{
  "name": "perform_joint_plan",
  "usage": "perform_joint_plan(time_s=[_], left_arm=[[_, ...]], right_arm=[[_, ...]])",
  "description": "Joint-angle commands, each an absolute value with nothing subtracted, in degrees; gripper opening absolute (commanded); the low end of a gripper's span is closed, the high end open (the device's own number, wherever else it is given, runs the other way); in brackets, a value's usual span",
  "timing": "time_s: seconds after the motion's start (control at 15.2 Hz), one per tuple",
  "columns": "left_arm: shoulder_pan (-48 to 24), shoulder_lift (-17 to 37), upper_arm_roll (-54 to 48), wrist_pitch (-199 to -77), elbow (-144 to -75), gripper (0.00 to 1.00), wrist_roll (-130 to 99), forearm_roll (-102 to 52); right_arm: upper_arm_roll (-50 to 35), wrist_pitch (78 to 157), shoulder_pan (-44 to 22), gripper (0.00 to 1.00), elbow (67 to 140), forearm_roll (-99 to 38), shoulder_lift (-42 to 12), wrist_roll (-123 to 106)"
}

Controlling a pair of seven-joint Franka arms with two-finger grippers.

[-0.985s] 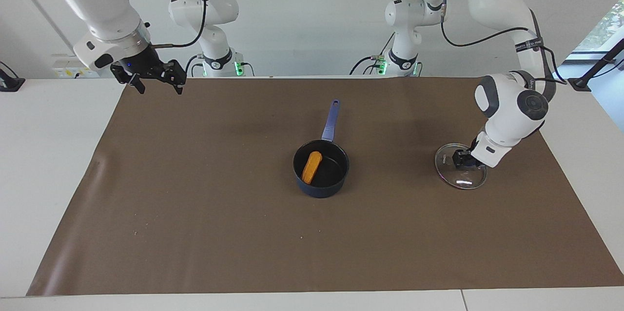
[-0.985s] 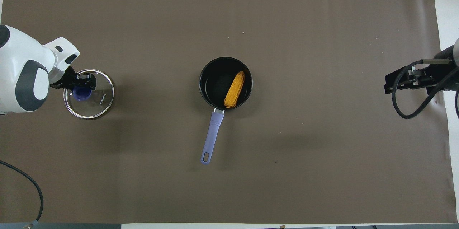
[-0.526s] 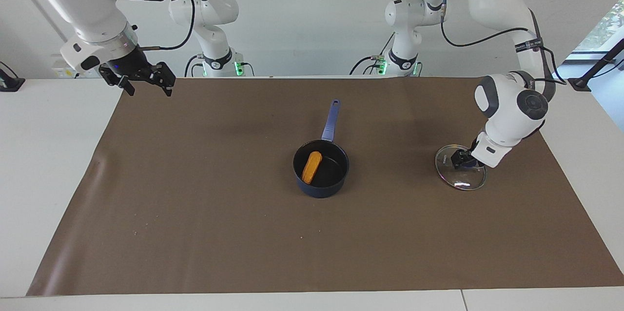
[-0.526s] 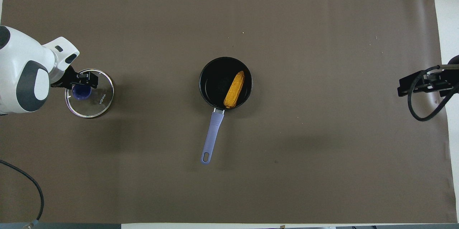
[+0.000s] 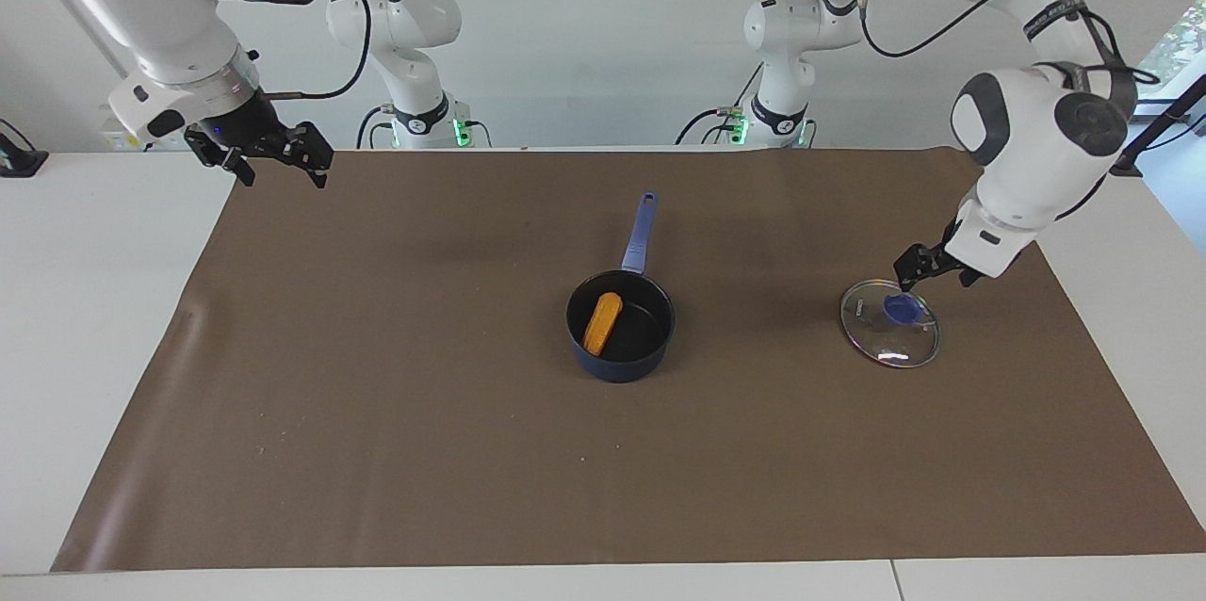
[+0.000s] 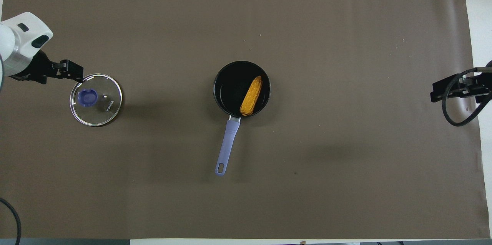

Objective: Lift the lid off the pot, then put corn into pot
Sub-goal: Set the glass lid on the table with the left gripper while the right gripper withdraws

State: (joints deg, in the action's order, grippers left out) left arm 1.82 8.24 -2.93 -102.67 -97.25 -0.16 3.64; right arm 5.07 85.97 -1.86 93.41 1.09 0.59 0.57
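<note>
The dark blue pot (image 5: 648, 358) (image 6: 230, 83) stands uncovered at the middle of the mat, its long handle (image 5: 639, 234) pointing toward the robots. The yellow-orange corn (image 5: 602, 322) (image 6: 251, 96) lies inside the pot. The glass lid (image 5: 895, 349) (image 6: 100, 112) lies flat on the mat toward the left arm's end, blue knob (image 5: 903, 308) up. My left gripper (image 5: 935, 269) (image 6: 75, 75) is open and empty, raised well above the lid's edge, apart from the knob. My right gripper (image 5: 281, 170) (image 6: 433, 91) is open and empty, up over the mat's edge at the right arm's end.
A brown mat (image 5: 377, 394) covers most of the white table (image 5: 94, 318). Nothing else lies on it apart from a few crumbs.
My left gripper has let go of the lid's knob and risen almost straight up away from it. The lid stays on the mat. My right gripper has drifted outward toward its table end.
</note>
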Motion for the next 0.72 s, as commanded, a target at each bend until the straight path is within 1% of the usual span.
perform_joint_plan(time_s=[0.0, 0.13, 0.26, 0.39, 0.53, 0.66], left_arm=[[1.7, 0.5, -3.1, -95.4, -98.3, 1.0, -0.8, 4.0], [1.7, -2.2, -3.1, -91.9, -99.0, 1.0, -0.6, 4.0], [1.3, -5.0, -3.1, -91.6, -102.5, 1.0, -0.7, 4.0], [-1.0, -7.6, -2.9, -94.4, -107.6, 1.0, -1.1, 4.0], [-1.2, -7.6, -2.5, -97.6, -108.0, 1.0, -2.1, 2.6], [-1.4, -6.7, -2.3, -96.0, -105.8, 1.0, -2.0, 1.5]], right_arm=[[4.3, 85.9, 0.1, 1.0, 92.6, 1.1, 0.3, -0.7], [3.9, 85.5, 0.2, 1.0, 92.4, 1.3, 0.4, -0.7], [3.7, 85.6, 0.4, 1.0, 91.7, 1.5, 0.0, -0.8], [1.9, 85.5, 2.2, 1.0, 91.1, 1.3, -0.2, -0.8], [2.1, 85.4, 2.5, 1.0, 91.4, 1.2, -0.2, -0.8], [2.3, 85.4, 2.4, 1.0, 91.8, 1.1, -0.1, -0.6]])
